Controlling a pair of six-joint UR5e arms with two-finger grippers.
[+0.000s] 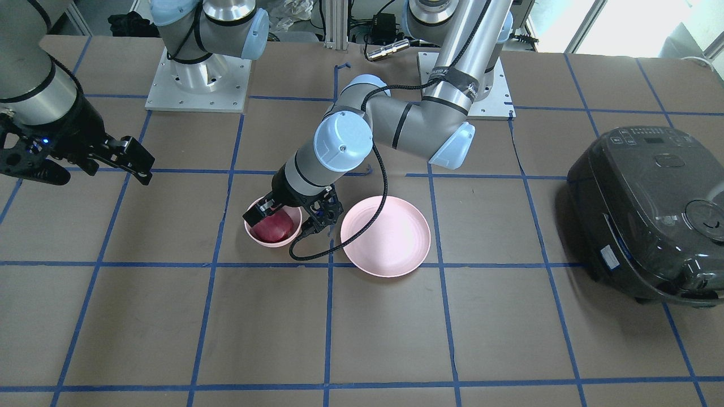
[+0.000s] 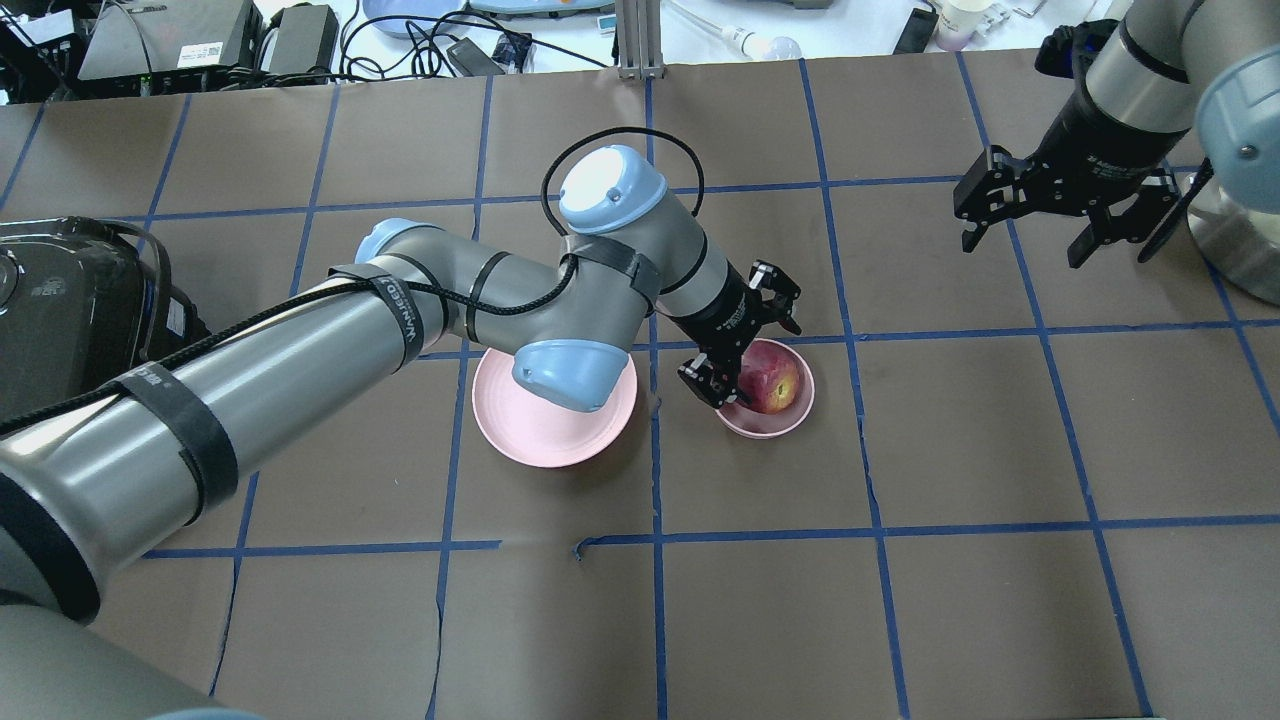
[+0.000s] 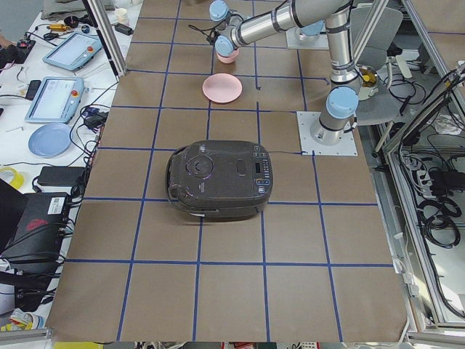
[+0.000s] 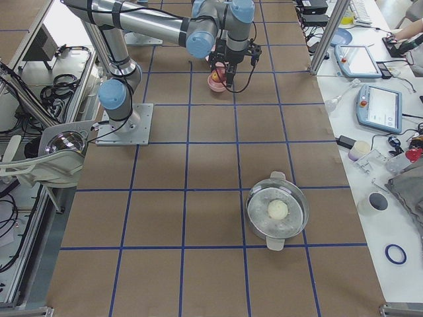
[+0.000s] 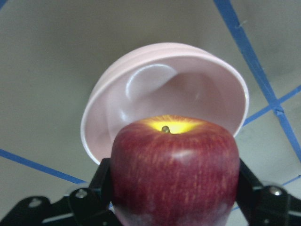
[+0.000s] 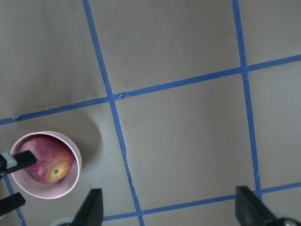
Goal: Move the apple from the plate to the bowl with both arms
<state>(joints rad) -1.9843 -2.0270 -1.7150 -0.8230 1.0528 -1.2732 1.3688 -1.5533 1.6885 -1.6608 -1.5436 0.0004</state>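
Note:
The dark red apple (image 2: 772, 385) with a yellow patch is just over the small pink bowl (image 2: 770, 430). My left gripper (image 2: 757, 362) is opening around the apple, one finger on each side. The left wrist view shows the apple (image 5: 174, 169) between the black fingers (image 5: 96, 188), with the bowl (image 5: 155, 84) behind it. The wide pink plate (image 2: 540, 425) is bare, partly under my left arm. In the front-facing view the plate (image 1: 390, 237) lies beside the bowl (image 1: 266, 242). My right gripper (image 2: 1030, 240) is open and empty, raised far to the right. Its wrist view shows the apple (image 6: 47, 160) over the bowl (image 6: 56, 190).
A dark rice cooker (image 2: 60, 300) stands at the table's left end. A metal pot (image 4: 277, 211) holding something white shows in the exterior right view. Blue tape lines cross the brown table (image 2: 900, 600). A black cable (image 1: 339, 249) hangs from my left wrist over the plate's edge.

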